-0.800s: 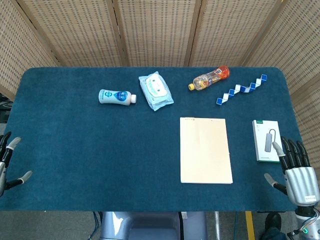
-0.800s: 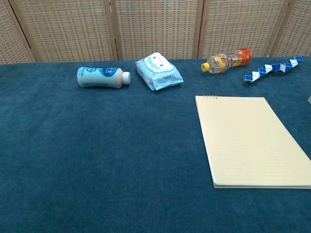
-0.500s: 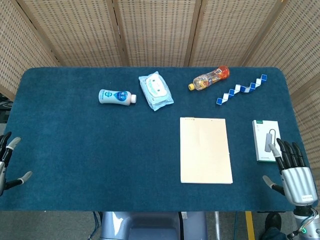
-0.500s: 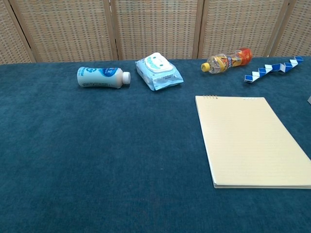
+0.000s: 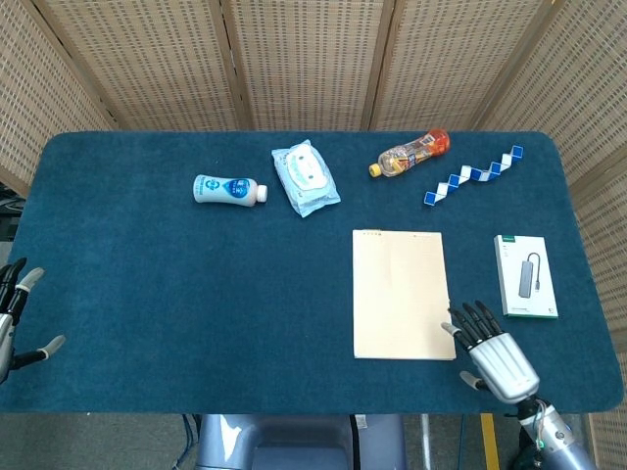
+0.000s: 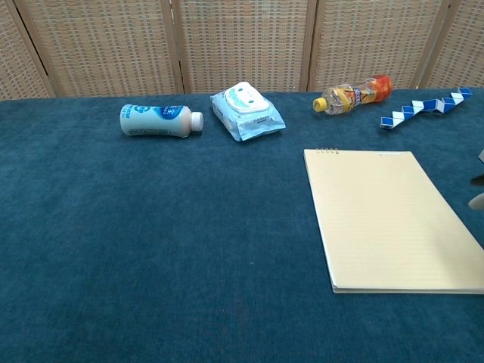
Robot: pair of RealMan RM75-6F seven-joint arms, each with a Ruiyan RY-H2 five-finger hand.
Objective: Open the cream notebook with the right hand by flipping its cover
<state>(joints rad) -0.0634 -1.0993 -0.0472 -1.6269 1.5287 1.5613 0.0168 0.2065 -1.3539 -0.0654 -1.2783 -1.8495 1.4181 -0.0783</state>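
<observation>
Right hand moved in from table edge | fingers spread (empty) | cream notebook just left, cover flat

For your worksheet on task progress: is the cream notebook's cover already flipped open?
No, the cream notebook lies flat and closed, with the right hand only at its near right corner.

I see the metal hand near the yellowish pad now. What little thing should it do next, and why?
Probably slide the right hand a little further left, so its fingertips reach the right edge of the cream notebook. The notebook lies closed and flat on the table, its cover down. The hand is open beside its lower right corner, seemingly not yet hooked under the cover, so it needs that edge first.
</observation>
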